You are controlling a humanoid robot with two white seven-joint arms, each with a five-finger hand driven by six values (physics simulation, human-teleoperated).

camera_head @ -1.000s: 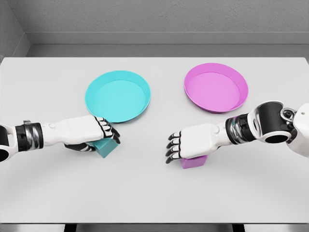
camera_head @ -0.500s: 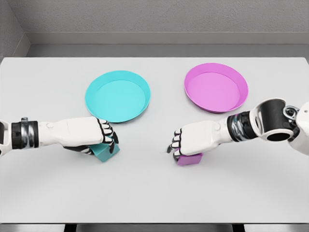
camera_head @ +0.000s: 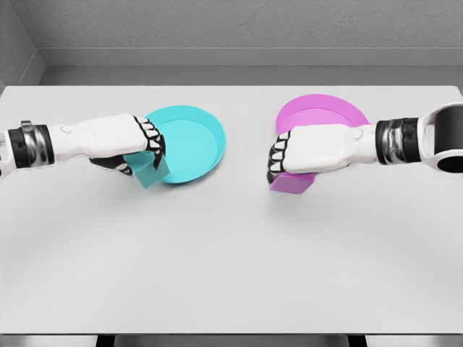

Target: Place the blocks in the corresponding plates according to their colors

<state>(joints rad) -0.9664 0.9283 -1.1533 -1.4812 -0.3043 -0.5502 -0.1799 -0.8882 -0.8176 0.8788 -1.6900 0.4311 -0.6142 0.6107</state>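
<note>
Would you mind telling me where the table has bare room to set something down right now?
Free: the wide near half of the table below both hands, and the strip between the cyan plate and magenta plate. Crowded: each plate's near rim, where the left hand and right hand carry blocks.

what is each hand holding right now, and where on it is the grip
The left hand grips the cyan block by its top, fingers curled over it. The right hand grips the magenta block the same way, from above.
</note>
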